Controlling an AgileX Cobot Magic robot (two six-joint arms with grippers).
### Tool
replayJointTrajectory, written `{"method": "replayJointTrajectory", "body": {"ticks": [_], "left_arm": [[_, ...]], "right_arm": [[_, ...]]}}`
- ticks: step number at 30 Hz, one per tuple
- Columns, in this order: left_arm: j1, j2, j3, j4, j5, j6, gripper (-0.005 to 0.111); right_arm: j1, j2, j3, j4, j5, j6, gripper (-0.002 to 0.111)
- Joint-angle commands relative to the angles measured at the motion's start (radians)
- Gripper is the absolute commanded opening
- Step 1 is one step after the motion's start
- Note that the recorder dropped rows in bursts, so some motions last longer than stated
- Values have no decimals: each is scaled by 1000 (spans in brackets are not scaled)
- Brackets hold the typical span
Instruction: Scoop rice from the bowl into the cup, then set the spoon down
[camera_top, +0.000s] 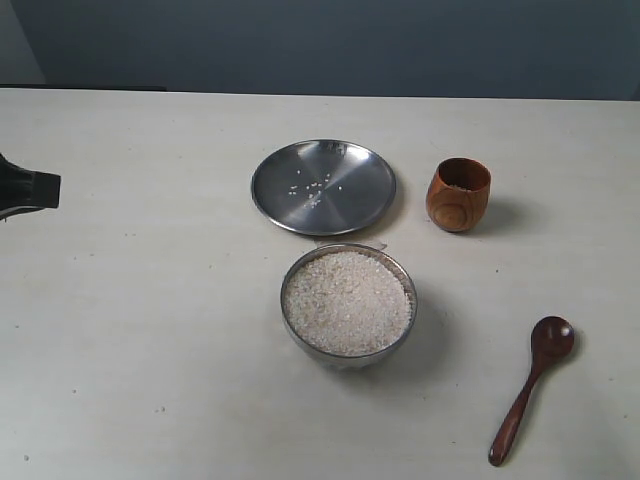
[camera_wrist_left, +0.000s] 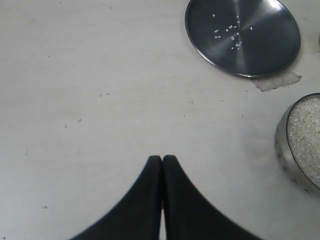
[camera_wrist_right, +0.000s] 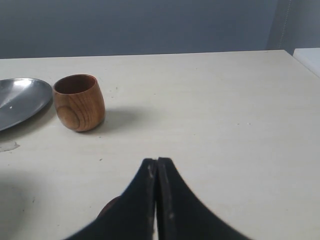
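The bowl (camera_top: 408, 322) stands near the middle of the tabletop (camera_top: 150, 320), filled nearly to its rim with rice (camera_top: 347, 302). Just behind it lies a flat steel plate (camera_top: 365, 200) with a few loose grains (camera_top: 315, 190) on it, and a pale patch (camera_wrist_left: 277, 81) marks the tabletop between plate and bowl. The cup (camera_top: 458, 196) stands upright to the right of the plate, apart from it. The spoon (camera_top: 530, 390) lies flat to the right of the bowl, well apart from it, its round end toward the cup.

The left end effector (camera_wrist_left: 162, 159) hangs over bare tabletop at the left, well away from the bowl, its fingers pressed together on nothing. The right end effector (camera_wrist_right: 156, 161) is likewise closed tight and empty, pointing past the cup.
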Motion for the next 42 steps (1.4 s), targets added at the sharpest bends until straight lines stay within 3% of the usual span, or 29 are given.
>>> {"method": "replayJointTrajectory", "body": {"ticks": [1,10,21,25,28,33,38,42], "left_arm": [[-3,2,-5,5,-11,1,0],[-3,2,-5,5,-11,1,0],[-3,2,-5,5,-11,1,0],[-3,2,-5,5,-11,1,0],[-3,2,-5,5,-11,1,0],[-3,2,-5,5,-11,1,0],[-3,2,-5,5,-11,1,0],[-3,2,-5,5,-11,1,0]], "right_arm": [[2,-3,2,-10,-17,0,0],[2,-3,2,-64,-279,0,0],[2,-3,2,247,-822,13,0],[2,-3,2,246,-1013,84,0],[2,-3,2,237,-1109,263,0],[2,-3,-22,209,-1130,525,0],[2,-3,-60,41,-1225,597,0],[2,-3,-159,-36,-1061,597,0]]}}
